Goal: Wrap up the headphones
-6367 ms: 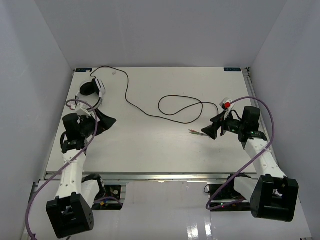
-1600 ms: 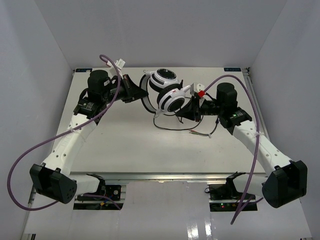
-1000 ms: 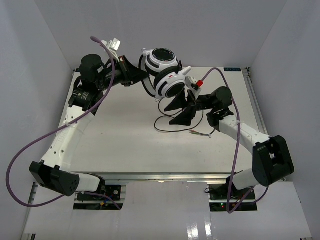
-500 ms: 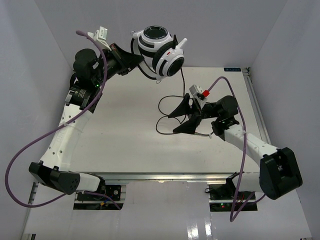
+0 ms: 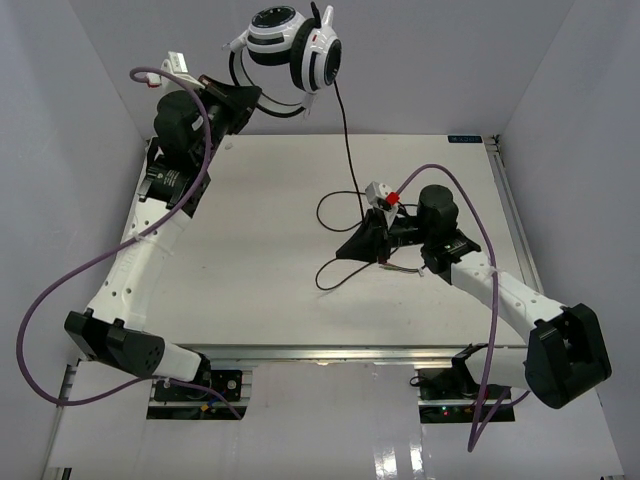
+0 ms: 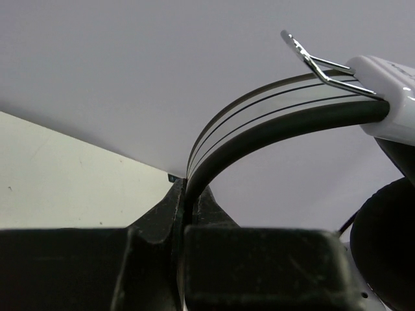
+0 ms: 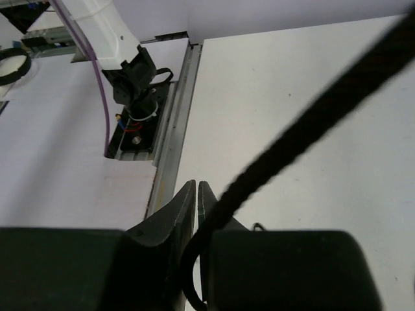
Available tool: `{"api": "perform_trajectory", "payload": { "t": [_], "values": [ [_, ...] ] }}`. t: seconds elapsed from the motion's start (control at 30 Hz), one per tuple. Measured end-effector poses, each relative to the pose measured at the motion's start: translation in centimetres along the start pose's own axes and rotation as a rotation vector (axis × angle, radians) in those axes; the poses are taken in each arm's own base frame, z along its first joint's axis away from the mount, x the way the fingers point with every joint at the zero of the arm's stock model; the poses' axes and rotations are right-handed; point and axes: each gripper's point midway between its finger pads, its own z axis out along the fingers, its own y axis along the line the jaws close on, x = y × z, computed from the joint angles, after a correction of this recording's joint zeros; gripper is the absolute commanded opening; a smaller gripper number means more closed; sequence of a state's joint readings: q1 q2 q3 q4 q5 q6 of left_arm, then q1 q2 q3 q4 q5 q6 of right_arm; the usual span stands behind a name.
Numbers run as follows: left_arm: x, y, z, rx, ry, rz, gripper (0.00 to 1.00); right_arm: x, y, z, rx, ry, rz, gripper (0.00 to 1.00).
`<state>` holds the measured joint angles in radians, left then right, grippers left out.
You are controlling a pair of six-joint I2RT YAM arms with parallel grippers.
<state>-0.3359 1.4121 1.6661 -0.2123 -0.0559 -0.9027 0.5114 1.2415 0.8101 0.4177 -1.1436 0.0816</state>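
The headphones (image 5: 292, 45) hang high above the table's back left, white cups with black pads. My left gripper (image 5: 250, 98) is shut on their headband (image 6: 272, 123), which arcs out of the jaws at the left gripper's tips (image 6: 186, 188); a black ear pad (image 6: 389, 240) shows at the right. The thin dark cord (image 5: 345, 140) drops from the cups to my right gripper (image 5: 342, 252), over the table's middle. In the right wrist view the cord (image 7: 311, 123) runs down into the gap of the shut right gripper (image 7: 196, 188). Slack cord loops (image 5: 330, 210) lie on the table.
The white table (image 5: 230, 260) is walled in by pale panels on three sides. An aluminium rail (image 5: 300, 350) runs along the near edge, with the arm mounts below it. Purple arm cables (image 5: 60, 290) arc out beside both arms. The left arm's base (image 7: 133, 91) shows in the right wrist view.
My left arm has lifted the headphones higher and further back-left. My right gripper, wide open before, has shut on the cord and sits higher over the table.
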Motion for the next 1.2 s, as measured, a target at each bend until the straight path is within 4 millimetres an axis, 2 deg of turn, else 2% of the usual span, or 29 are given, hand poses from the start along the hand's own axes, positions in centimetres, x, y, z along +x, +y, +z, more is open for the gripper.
{"api": "perform_trajectory", "payload": {
  "t": [0.1,0.2,0.37,0.5,0.6,0.7,0.93,1.07,1.2],
  "values": [
    [0.1,1.4,1.2,-0.052,-0.028,-0.031,0.0,0.0,-1.2,0.1,0.067,0.024,-0.015,0.08],
    [1.6,3.8,3.0,-0.115,-0.014,-0.03,0.0,-0.7,-3.0,0.1,0.163,0.068,-0.049,0.08],
    [6.8,9.9,5.6,-0.27,0.081,0.085,0.0,-1.9,-5.5,-0.4,0.332,0.2,-0.142,0.08],
    [12.4,15.3,5.9,-0.395,0.209,0.269,0.0,-1.7,-7.1,-0.8,0.444,0.364,-0.254,0.08],
    [16.0,18.4,4.9,-0.452,0.314,0.422,0.0,-0.5,-8.1,-2.0,0.527,0.538,-0.357,0.08],
    [18.6,20.2,3.5,-0.467,0.408,0.562,0.0,-0.9,-9.5,-3.9,0.614,0.671,-0.478,0.08],
    [23.4,22.0,0.5,-0.404,0.577,0.804,0.0,-3.5,-12.6,-9.1,0.83,0.89,-0.697,0.08],
    [25.0,23.7,-2.9,-0.358,0.667,0.909,0.0,-4.6,-13.7,-11.1,0.906,0.934,-0.739,0.08],
    [24.0,23.6,-5.6,-0.309,0.688,0.974,0.0,-4.7,-14.5,-12.6,0.944,0.945,-0.733,0.08]
  ]
}}
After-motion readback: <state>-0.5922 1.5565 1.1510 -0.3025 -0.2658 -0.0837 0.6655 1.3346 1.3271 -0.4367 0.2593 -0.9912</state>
